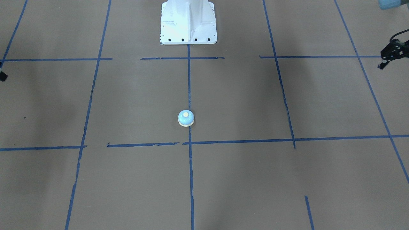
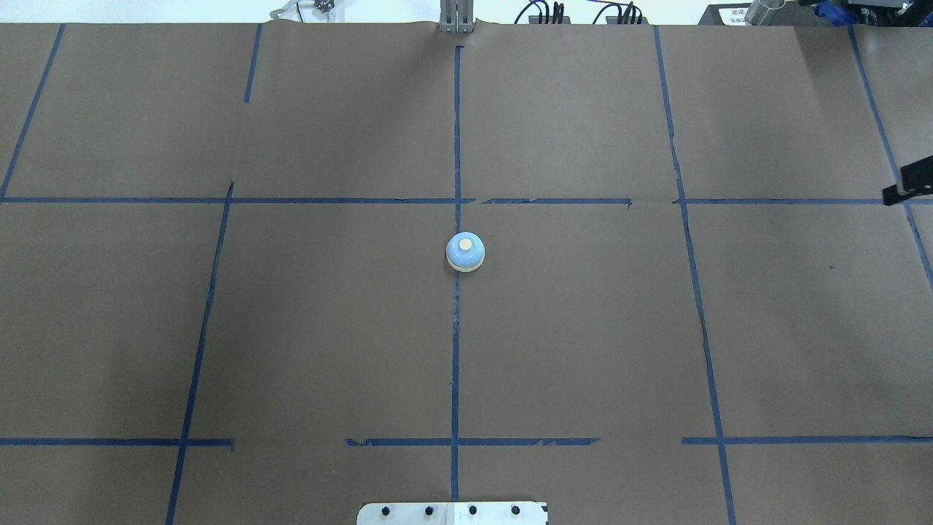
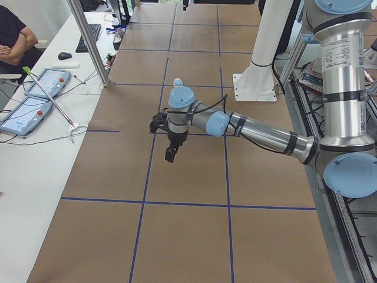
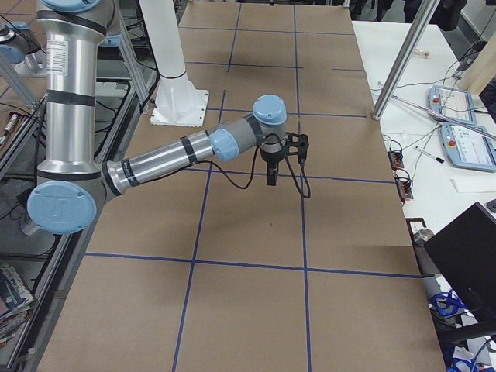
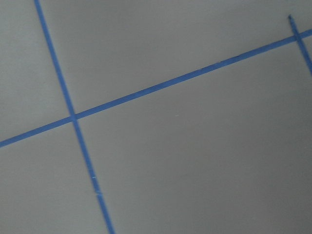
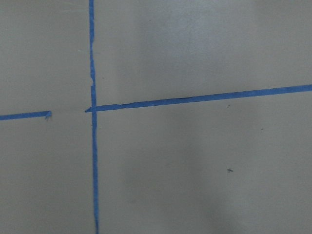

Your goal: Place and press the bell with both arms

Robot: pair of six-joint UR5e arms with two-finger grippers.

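The bell (image 1: 186, 118) stands upright alone on the brown table at its middle, just beside the centre tape line; it also shows in the overhead view (image 2: 465, 252) and the left side view (image 3: 177, 82). My left gripper (image 1: 381, 65) hangs over the table's end, far from the bell, with only part of it in frame; the left side view shows it (image 3: 170, 154) pointing down above the paper. My right gripper (image 2: 906, 188) just shows at the opposite edge, also far away (image 4: 271, 177). I cannot tell whether either is open or shut. Both wrist views show only paper and tape.
The white pedestal (image 1: 188, 22) is bolted at the robot's side of the table. Blue tape lines (image 2: 456, 350) form a grid on the brown paper. Along the far side are a desk with tablets (image 3: 35, 94), a metal post (image 3: 88, 41) and a seated person (image 3: 12, 41).
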